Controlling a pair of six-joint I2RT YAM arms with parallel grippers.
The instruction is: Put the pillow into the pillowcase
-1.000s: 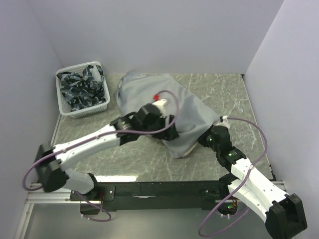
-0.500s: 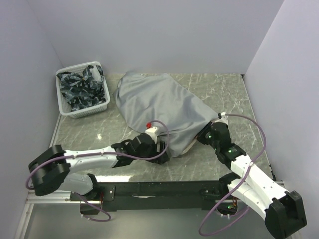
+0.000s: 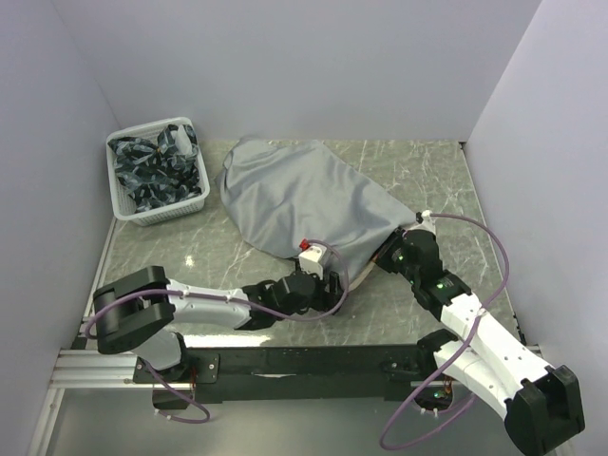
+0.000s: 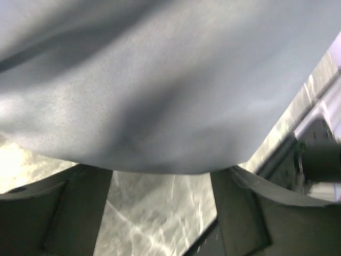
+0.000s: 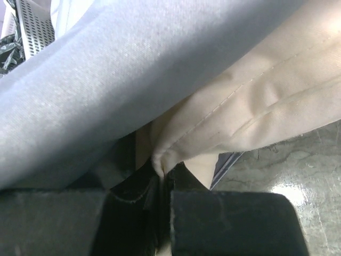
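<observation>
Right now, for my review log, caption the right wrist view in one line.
Right claw pinching the cream pillow at its edge, grey pillowcase draped over it, marble table beneath.

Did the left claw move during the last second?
Yes. The left gripper moved mostly down toward the table, at the pillowcase's near edge.

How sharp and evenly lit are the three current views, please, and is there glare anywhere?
Top external: sharp, evenly lit, one small glare patch on the table. Left wrist: the pillowcase is soft and blurred, with glare at the left edge. Right wrist: the pillow seam is crisp, the right gripper dark and blurred.
</observation>
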